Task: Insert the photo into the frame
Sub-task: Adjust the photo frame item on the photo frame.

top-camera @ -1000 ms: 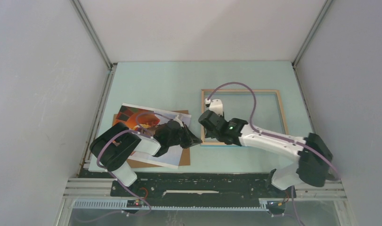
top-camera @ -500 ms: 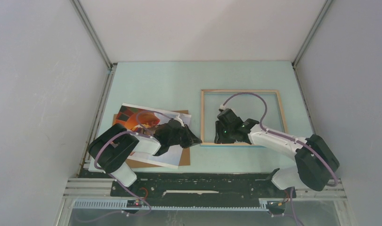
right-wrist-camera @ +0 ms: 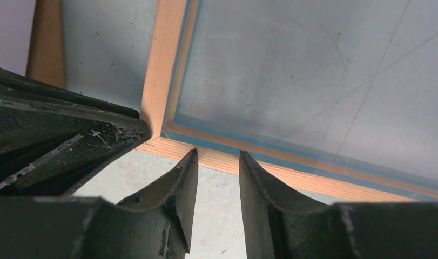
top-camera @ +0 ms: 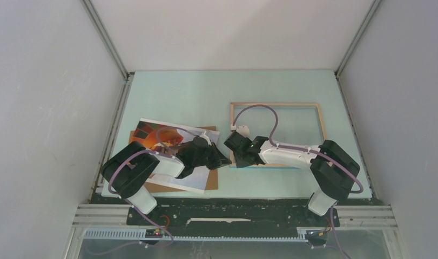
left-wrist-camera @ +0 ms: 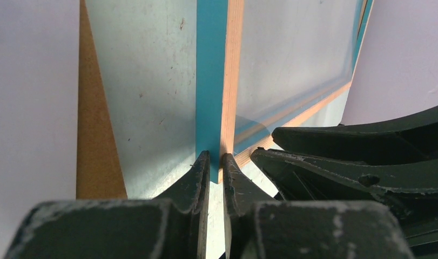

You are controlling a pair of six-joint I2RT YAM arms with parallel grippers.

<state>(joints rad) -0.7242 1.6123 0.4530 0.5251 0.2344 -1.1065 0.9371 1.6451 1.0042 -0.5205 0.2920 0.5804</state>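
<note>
The frame point(top-camera: 276, 104) lies wood side up on the right half of the table. My left gripper point(top-camera: 225, 161) is shut on its near-left corner. In the left wrist view, the blue edge and wood back of the frame point(left-wrist-camera: 212, 81) run up from between my left gripper's point(left-wrist-camera: 215, 164) tips. My right gripper point(top-camera: 236, 159) is open just beside that corner. In the right wrist view, my right gripper point(right-wrist-camera: 216, 162) has its tips at the frame's point(right-wrist-camera: 314, 178) near rail with the wood between them. The photo point(top-camera: 152, 132) lies on the left, partly under my left arm.
A plain brown backing board point(top-camera: 211, 181) lies under the photo, and its edge shows in both wrist views point(left-wrist-camera: 95, 135) point(right-wrist-camera: 46, 43). The two grippers' fingers nearly touch at the frame's corner. Grey walls close in both sides and the back.
My right arm has come down at the frame's near-left corner, and its jaws have narrowed a little. My left arm has not moved.
</note>
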